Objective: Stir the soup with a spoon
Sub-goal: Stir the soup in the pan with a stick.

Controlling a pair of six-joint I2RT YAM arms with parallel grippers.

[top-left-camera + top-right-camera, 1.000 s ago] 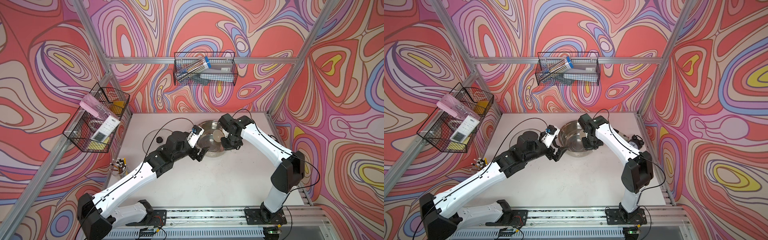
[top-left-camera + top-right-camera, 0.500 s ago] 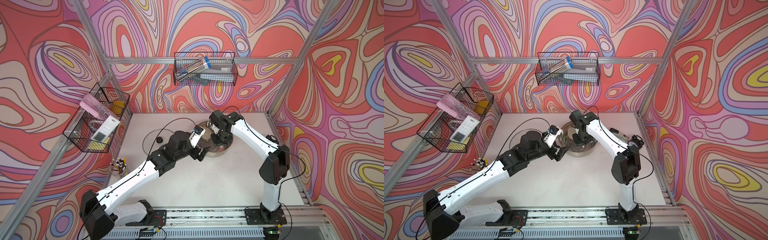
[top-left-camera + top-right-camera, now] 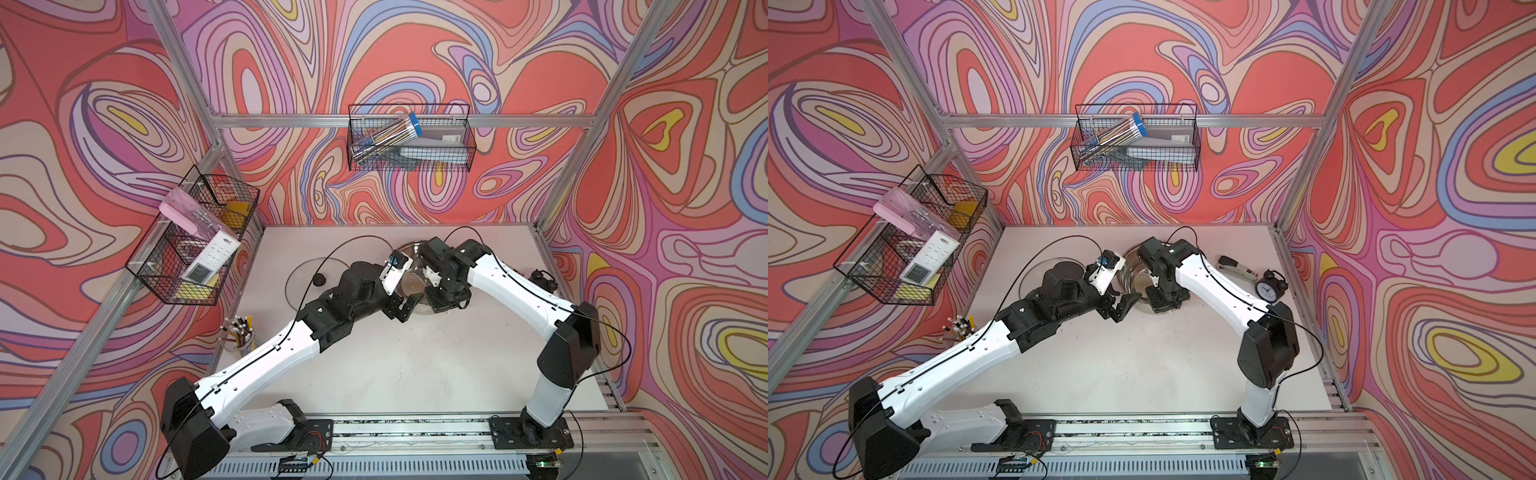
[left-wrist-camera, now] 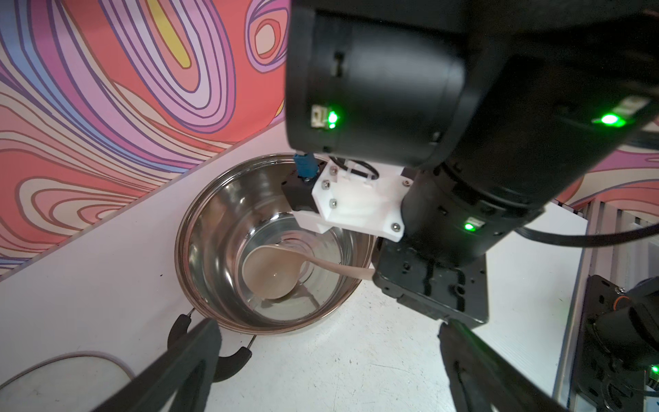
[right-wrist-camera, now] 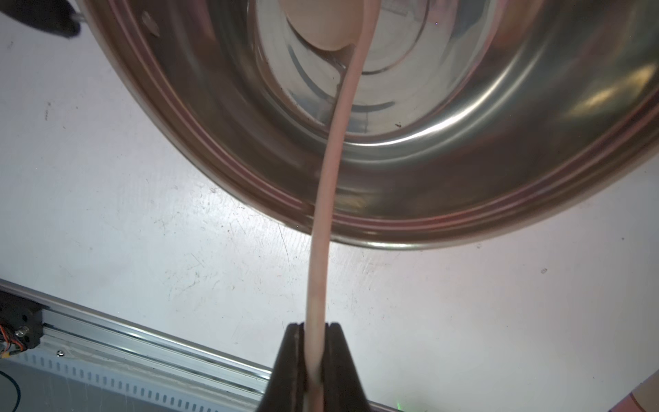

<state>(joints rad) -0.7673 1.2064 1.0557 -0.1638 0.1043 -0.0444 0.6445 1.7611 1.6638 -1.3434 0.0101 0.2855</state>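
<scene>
In both top views the steel pot (image 3: 409, 286) stands toward the back of the table (image 3: 415, 374), both arms meeting over it. The left gripper (image 3: 409, 305) hangs spread wide and empty at its near rim; the right gripper (image 3: 442, 299) is too crowded to read there. The left wrist view shows the ladle (image 4: 271, 274) low in the pot, on or just above its bare floor, no soup visible, with the handle rising over the rim. The right wrist view shows the right jaws pinched tight on that thin handle, well away from the bowl. It looks like light plastic and bows slightly, so it will likely flex; a hold nearer the bowl would stir more firmly. The polished pot may slide, so its black loop handle (image 4: 231, 364) is the place to steady it.
</scene>
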